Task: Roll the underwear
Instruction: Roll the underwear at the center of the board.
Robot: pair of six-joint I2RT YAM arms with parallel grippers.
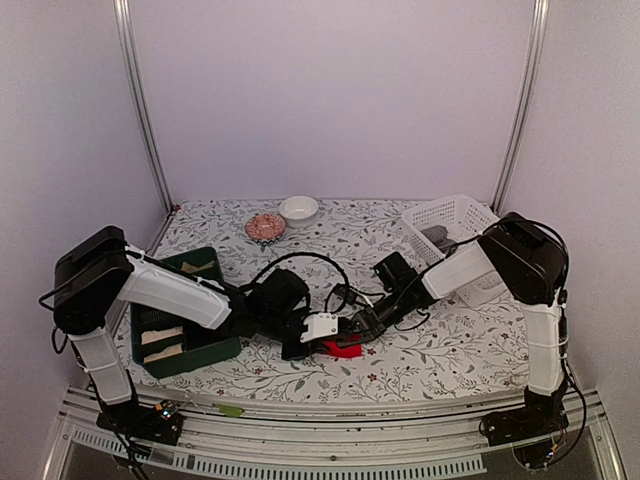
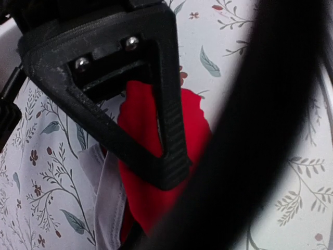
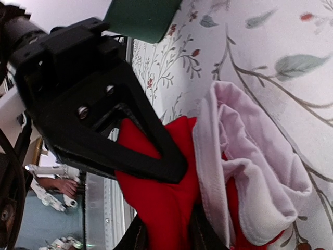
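From above: bright red soft cloth underwear near-centre, hemmed between left gripper and right gripper, equally close. Left wrist: black finger across red; jaw width untellable. Right wrist: likewise; pale waistband rightward.

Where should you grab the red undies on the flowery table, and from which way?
Grip the bright red cloth underwear at its thick pale folded band, coming from above. It lies bunched on the flowered table, so the top is the open side, and the doubled band stands up as a ridge that a pincer could probably close around.
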